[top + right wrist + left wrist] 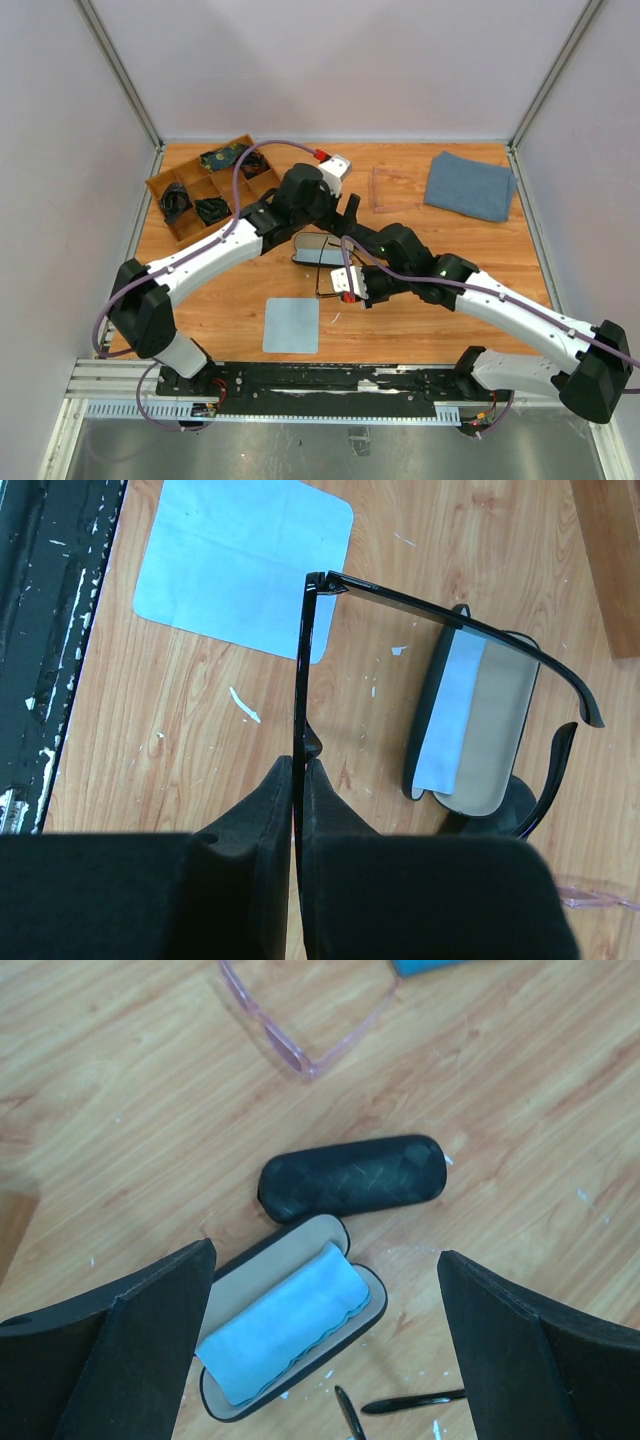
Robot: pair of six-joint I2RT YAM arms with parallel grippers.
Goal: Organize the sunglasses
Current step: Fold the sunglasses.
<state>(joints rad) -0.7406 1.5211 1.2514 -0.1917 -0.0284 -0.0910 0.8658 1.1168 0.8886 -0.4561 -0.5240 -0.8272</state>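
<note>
Right gripper point(298, 780) pinched on thin black-framed sunglasses point(440, 616), left gripper point(325, 1258) gaping empty: splayed temples point(556, 778) could snag the open black oval case point(500, 730), centre right, and twist free.

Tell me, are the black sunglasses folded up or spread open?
Spread open. The right wrist view shows both temple arms sticking out sideways from the front of the sunglasses, which the right gripper pinches.

Bright, even light — soft shadows
</note>
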